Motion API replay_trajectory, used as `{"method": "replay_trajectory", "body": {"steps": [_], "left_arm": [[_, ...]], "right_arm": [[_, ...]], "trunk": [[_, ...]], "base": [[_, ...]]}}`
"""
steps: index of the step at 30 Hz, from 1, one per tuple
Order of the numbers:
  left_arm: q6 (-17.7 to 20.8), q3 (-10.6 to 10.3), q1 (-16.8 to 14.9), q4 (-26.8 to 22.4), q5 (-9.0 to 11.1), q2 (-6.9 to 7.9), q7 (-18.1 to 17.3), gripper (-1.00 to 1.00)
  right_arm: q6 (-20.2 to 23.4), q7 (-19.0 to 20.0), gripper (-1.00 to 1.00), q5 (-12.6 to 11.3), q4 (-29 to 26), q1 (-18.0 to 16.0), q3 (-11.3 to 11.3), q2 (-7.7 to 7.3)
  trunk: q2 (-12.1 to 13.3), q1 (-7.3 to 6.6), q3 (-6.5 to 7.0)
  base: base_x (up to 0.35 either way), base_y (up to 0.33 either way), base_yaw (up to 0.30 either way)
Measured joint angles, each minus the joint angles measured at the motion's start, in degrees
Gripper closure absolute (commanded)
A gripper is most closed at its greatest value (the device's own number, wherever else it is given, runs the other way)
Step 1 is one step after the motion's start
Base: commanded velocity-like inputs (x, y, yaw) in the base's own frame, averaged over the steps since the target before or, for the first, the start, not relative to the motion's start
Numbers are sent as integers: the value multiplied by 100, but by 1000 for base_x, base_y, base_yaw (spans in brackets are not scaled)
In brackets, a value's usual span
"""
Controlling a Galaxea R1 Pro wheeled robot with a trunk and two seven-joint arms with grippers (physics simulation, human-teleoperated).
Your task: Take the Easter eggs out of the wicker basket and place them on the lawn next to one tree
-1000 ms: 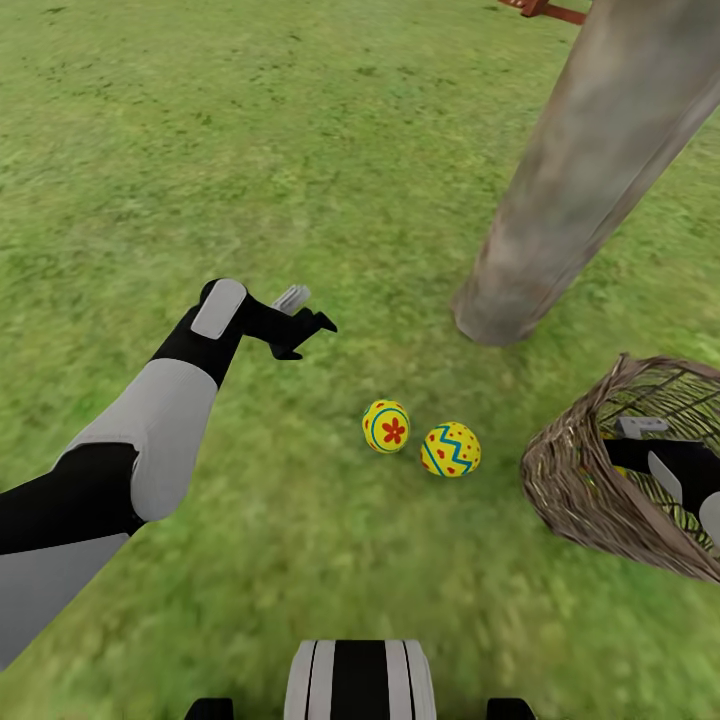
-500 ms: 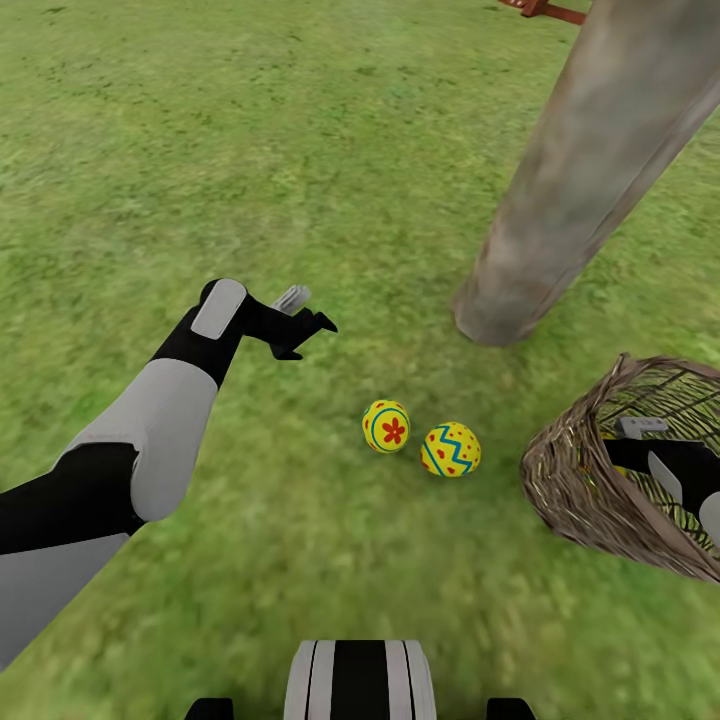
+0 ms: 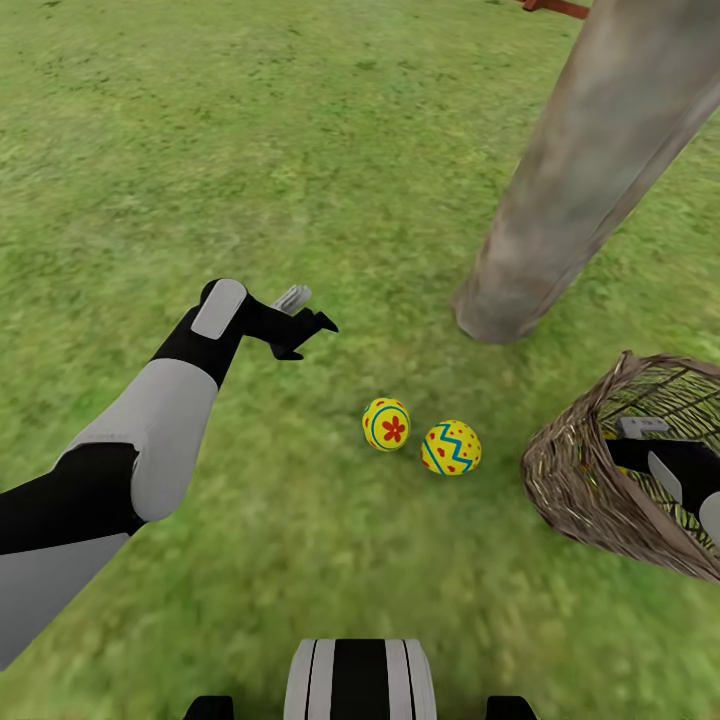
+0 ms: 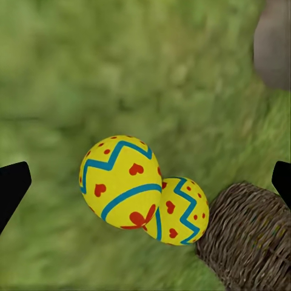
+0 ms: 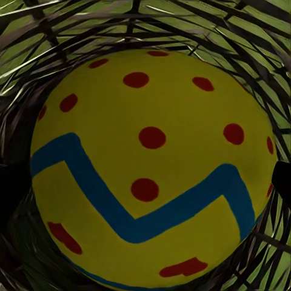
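Two yellow Easter eggs lie close together on the lawn, a short way in front of the thick grey-brown tree. My left gripper hangs open above the grass to their left, and its wrist view looks down on both eggs. The wicker basket leans at the right with my right arm reaching into it. Inside, the third egg sits very close between the open fingers of my right gripper, whose fingertips stand wide apart at either side.
The tree's base stands between the eggs and the far lawn. A piece of red-brown wooden structure pokes in at the top edge. My own base shows at the bottom. Grass stretches away to the left and ahead.
Nothing has moved apart from a very slight shift of the head view.
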Motion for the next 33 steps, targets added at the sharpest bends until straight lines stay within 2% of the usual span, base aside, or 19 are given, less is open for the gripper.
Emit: {"method": "replay_trajectory", "body": {"steps": [4, 7, 33], "left_arm": [[-5, 0, 0, 1, -6, 0, 2, -100], [-8, -5, 0, -3, -25, 2, 15, -100], [-13, 0, 1, 9, -21, 14, 9, -100]], "right_arm": [[0, 0, -100, 0, -1, 0, 0, 0], [0, 0, -100, 0, 0, 0, 1, 0], [-15, -12, -100, 96, -19, -9, -2, -5]], "trunk": [[0, 0, 0], [-4, 8, -66], [-8, 11, -110]], "base": [[0, 0, 0], [0, 0, 0], [0, 0, 0]]}}
